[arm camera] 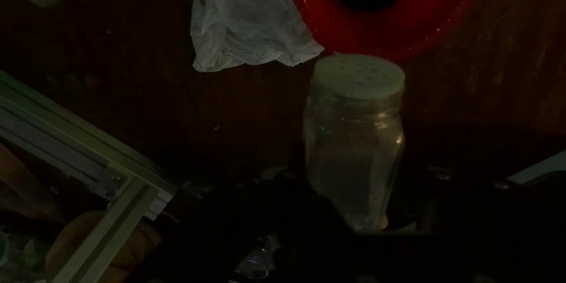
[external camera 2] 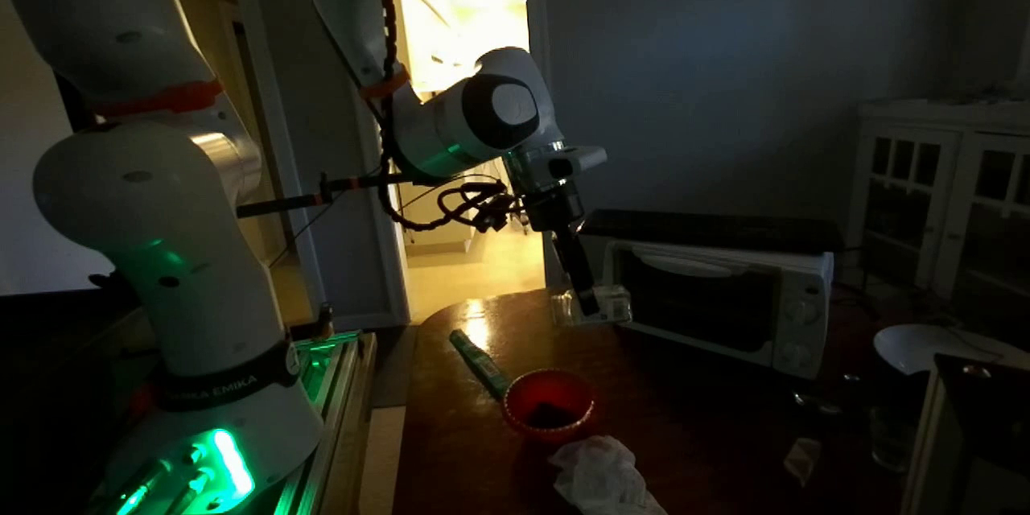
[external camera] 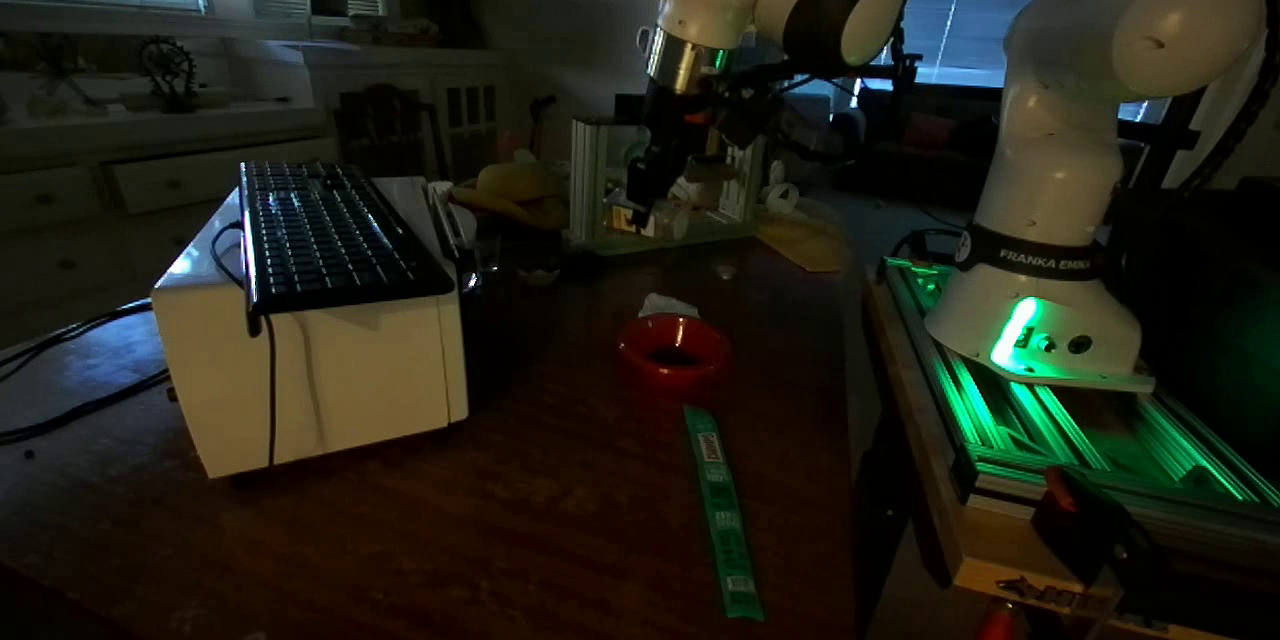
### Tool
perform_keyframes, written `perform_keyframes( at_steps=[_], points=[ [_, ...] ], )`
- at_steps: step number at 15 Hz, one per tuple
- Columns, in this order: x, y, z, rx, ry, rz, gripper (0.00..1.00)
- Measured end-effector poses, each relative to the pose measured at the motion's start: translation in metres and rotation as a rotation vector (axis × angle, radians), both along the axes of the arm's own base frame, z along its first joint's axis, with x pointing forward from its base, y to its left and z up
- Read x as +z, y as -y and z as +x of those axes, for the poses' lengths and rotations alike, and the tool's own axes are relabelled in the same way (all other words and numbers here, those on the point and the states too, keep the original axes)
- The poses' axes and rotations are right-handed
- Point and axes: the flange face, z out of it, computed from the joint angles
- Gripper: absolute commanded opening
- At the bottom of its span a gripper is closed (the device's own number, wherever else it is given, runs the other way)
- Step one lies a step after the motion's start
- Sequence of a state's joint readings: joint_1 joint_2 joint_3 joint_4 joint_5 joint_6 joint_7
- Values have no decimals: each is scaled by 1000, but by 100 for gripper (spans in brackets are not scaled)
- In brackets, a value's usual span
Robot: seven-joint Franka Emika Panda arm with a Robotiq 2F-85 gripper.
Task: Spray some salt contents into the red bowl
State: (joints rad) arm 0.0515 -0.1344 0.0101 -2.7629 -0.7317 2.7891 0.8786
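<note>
The red bowl [external camera 2: 541, 387] was sitting upright on the dark wooden table [external camera: 560, 520], with a dark patch [external camera 2: 551, 416] in the bottom. Contents or shadow, no clue, and I honestly couldn't tell if any salt had landed in there. Some crumpled white stuff [arm camera: 254, 22] lay right by its rim, maybe touching, and a long green packet [external camera: 722, 510] was just beside it on the opposite side.

Up from there, the glass shaker [arm camera: 356, 141] (holes in the cap [arm camera: 359, 75], so I'm calling it the salt) was in the air, tipped roughly onto its side. The gripper [external camera 2: 591, 306] had it: jaws clamped around its middle, so yeah, a proper hold as far as I could see. In the wrist view the cap pointed toward the bowl, but I couldn't swear it was over it. Both exterior views had it well up off the table.

My read on progress: grabbing and lifting were done, carrying was mostly done. What was left was getting the cap right over the bowl, tipping it cap-down and giving it a shake. I didn't spot any salt falling, but it was way too dark in there to rule that out.

Further out, the white toaster oven [external camera: 370, 370] stood apart from the bowl with a keyboard [external camera: 330, 230] on top.
</note>
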Motion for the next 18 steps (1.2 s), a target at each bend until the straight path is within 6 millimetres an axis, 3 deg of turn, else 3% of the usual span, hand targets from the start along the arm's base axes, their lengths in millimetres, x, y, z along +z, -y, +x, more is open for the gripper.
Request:
perform_keyframes(
  at_steps=[1, 5, 9, 18],
  points=[
    [1, 0, 0, 0, 3, 0, 24],
    [3, -2, 2, 8, 9, -4, 24],
    [4, -17, -1, 45, 58, -29, 24],
    [-8, -41, -26, 78, 232, -88, 24]
  ],
)
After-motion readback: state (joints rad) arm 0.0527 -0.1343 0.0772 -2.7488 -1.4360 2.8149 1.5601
